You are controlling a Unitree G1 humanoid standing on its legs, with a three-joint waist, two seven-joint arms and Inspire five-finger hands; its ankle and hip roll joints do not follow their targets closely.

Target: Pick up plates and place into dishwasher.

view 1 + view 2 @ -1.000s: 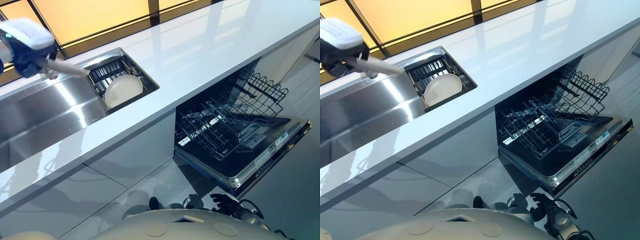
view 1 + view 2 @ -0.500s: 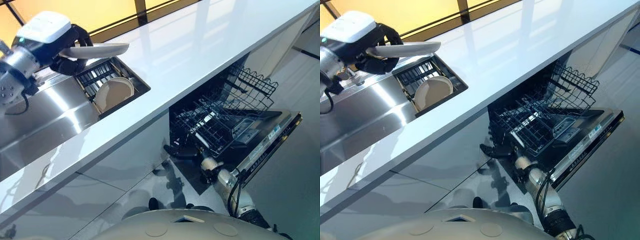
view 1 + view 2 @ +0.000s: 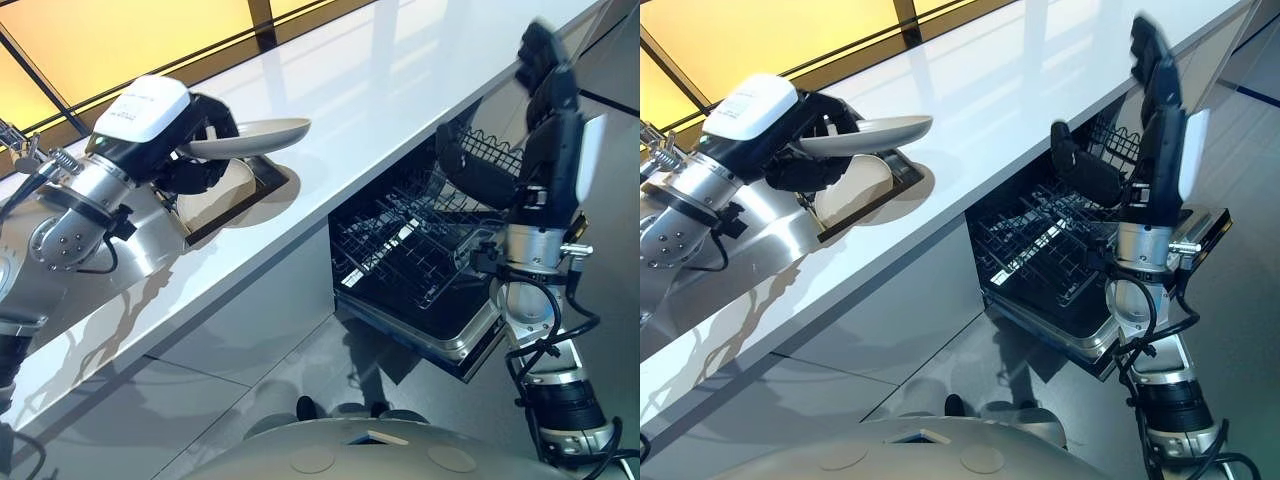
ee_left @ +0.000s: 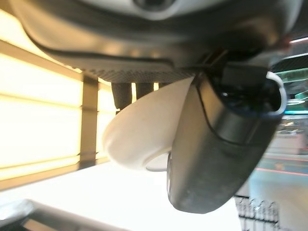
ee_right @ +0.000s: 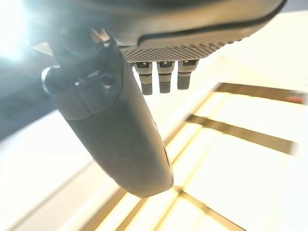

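One plate (image 3: 250, 136) sits pinched flat in your left hand (image 3: 195, 150), held above the white counter (image 3: 380, 90) beside the sink (image 3: 215, 200). Your right hand (image 3: 540, 110) is raised, fingers straight and empty, over the open dishwasher (image 3: 420, 270), its lower rack (image 3: 400, 240) pulled out.

Amber window backlight, glare on countertop (image 3: 400, 70)

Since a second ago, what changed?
The left hand has carried the plate it already held from above the sink over the counter toward the dishwasher. The right hand has risen, open, before the dishwasher rack. A second plate stays in the sink rack.
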